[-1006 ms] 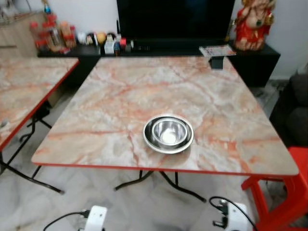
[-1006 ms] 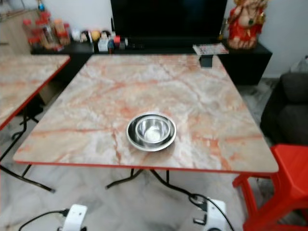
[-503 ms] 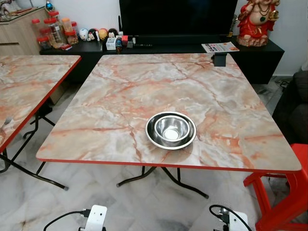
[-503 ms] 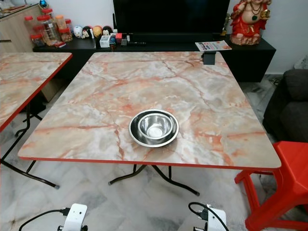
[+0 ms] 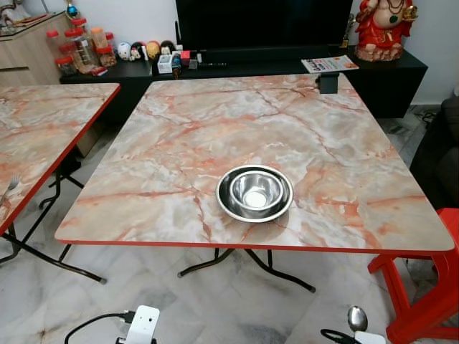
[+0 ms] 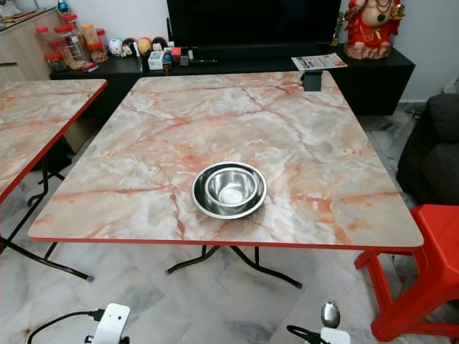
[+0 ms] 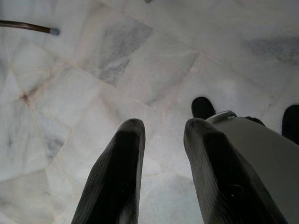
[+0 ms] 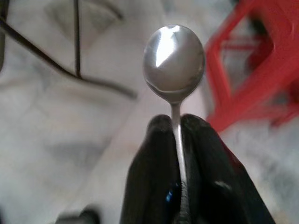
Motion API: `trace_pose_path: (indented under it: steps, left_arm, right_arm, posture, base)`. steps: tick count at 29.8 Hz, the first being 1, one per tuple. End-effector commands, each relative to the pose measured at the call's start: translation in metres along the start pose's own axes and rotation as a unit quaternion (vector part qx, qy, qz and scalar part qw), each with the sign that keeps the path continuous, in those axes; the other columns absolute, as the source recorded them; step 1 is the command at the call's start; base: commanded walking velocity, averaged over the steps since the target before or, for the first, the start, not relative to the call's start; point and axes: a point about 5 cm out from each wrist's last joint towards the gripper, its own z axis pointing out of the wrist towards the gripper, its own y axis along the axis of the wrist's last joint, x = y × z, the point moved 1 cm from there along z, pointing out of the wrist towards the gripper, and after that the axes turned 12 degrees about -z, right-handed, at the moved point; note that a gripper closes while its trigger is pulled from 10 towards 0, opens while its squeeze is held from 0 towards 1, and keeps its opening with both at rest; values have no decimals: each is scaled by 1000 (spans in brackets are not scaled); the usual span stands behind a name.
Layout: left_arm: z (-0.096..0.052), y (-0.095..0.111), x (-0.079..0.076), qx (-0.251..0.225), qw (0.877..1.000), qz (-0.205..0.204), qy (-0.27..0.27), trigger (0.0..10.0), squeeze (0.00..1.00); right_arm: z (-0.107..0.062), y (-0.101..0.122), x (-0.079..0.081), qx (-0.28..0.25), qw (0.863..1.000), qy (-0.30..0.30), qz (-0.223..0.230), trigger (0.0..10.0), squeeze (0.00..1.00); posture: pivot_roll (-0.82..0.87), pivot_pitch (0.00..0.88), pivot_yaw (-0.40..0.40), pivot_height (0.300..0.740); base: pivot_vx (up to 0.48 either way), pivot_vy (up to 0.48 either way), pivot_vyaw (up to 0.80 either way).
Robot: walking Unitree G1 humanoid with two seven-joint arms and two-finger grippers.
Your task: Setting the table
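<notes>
two nested steel bowls (image 5: 254, 193) on marble table (image 5: 179, 143), right pincer (image 8: 176, 122) clamping spoon (image 8: 173, 58), left pincer (image 7: 161, 130) parted

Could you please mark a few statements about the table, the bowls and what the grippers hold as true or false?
1. The right gripper is shut on a spoon. True.
2. The steel bowl sits inside a wider steel dish. True.
3. The spoon already lies on the marble table beside the bowl. False: it is held low, over the floor, in front of the table's near edge.
4. The left gripper holds a fork. False: its fingers are apart with nothing between them.
5. A red stool stands to the robot's right of the table. True.
</notes>
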Motion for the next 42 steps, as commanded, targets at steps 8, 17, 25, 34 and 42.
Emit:
trace_pose_path:
  steps: [8, 17, 25, 34, 42]
  left_arm:
    - [0, 1, 2, 2, 1000, 6, -1, 10000, 0]
    - [0, 1, 1, 2, 1000, 7, -3, 10000, 0]
    - [0, 1, 2, 2, 1000, 4, -1, 10000, 0]
    - [1, 2, -2, 1, 1000, 5, -5, 10000, 0]
    - [1, 2, -4, 1, 1000, -1, -2, 10000, 0]
  right_arm:
    - [-2, 44, -18, -148, 988, -43, -27, 10000, 0]
    - [-2, 98, -25, -250, 966, -56, -38, 10000, 0]
    - [-6, 123, -29, -284, 956, -60, -42, 10000, 0]
    - [10, 171, -27, -299, 952, -57, -26, 10000, 0]
    - [39, 239, -25, -314, 948, -39, -29, 10000, 0]
  posture:
    - [-125, 0, 68, 740]
    - [-121, 0, 61, 740]
    - [-119, 0, 59, 740]
    - [-117, 0, 56, 740]
    - [-98, 0, 40, 740]
  base:
    - [0, 0, 0]
    - [0, 0, 0]
    - [0, 0, 0]
    - [0, 0, 0]
    - [0, 0, 0]
